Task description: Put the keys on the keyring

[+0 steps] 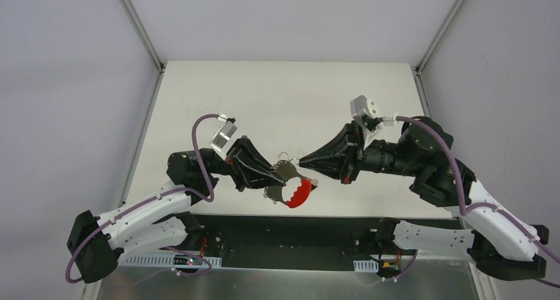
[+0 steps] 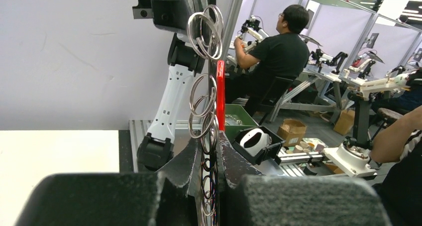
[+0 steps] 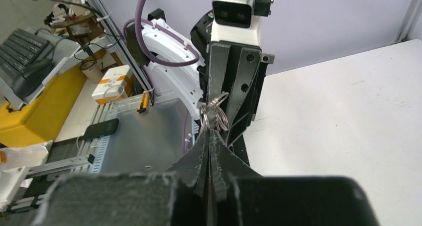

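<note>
Both arms reach inward and meet in the air above the near edge of the bench (image 1: pixel 277 102), about midway between its left and right edges.

(a) Top view. The left gripper (image 1: pixel 282 176) points right and slightly toward the near edge. The right gripper (image 1: pixel 302 161) points left, with its tip just beside the left one. The red crescent (image 1: pixel 301 193) hangs below the left claw on the near side, clear of the bench surface, with small wire loops next to it.

(b) Left wrist view. We see the left claw pinching the keyring (image 2: pixel 211 37). Its two fingers (image 2: pixel 186 161) are drawn in on either side of the wire rings, which stand up in a stack between them. The crescent is seen edge-on as a narrow red strip beside the rings. A seated person (image 2: pixel 278 52) works at another station in the background.

(c) Right wrist view. The fingers (image 3: pixel 196 156) of the right claw are pressed together to a single seam. Whether anything thin lies in that seam we cannot tell. The bunch of rings sits just beyond the tip, against the dark fingers of the opposite claw. That arm's white wrist camera (image 3: pixel 236 9) is above them.

We can see no keys among the wire loops in any view.
</note>
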Controlling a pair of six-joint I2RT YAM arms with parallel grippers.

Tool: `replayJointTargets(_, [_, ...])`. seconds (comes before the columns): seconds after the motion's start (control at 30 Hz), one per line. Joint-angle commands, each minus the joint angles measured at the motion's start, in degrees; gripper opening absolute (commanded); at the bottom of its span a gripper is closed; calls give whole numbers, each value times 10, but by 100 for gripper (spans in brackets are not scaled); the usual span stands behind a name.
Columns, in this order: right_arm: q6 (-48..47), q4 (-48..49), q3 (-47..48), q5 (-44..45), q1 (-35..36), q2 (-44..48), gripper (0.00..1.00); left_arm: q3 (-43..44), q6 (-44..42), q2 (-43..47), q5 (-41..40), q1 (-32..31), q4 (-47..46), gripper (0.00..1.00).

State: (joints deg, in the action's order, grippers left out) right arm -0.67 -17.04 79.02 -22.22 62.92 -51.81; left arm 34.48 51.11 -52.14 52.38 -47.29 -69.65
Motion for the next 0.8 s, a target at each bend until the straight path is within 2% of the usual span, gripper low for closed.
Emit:
replayJointTargets(0.0, [-37, 50, -41, -22, 0, 32, 0, 27, 26, 0, -21, -4, -69, 0])
replayJointTargets(0.07, [-30, 92, -68, -45, 0, 39, 3, 31, 27, -4, -20, -4, -71, 0])
replayJointTargets(0.13, [-26, 103, -77, -68, 0, 37, 24, 33, 27, -8, -20, -5, -72, 0])
replayJointTargets(0.17, [-25, 103, -78, -70, 0, 36, 32, 33, 27, -8, -20, -5, -72, 0])
replayJointTargets(0.27, [-24, 106, -92, -38, 0, 46, 44, 31, 22, -5, -26, -5, -63, 0])
replayJointTargets(0.47, [-17, 114, -132, 42, 0, 85, 49, 28, -32, 29, -77, -5, 26, 0])
replayJointTargets(0.63, [-21, 98, -192, 185, 0, 113, 49, 20, -101, 88, -189, -5, 165, 0])
replayJointTargets(0.77, [-22, 92, -244, 256, 1, 122, 49, 7, -124, 120, -278, -5, 213, 0])
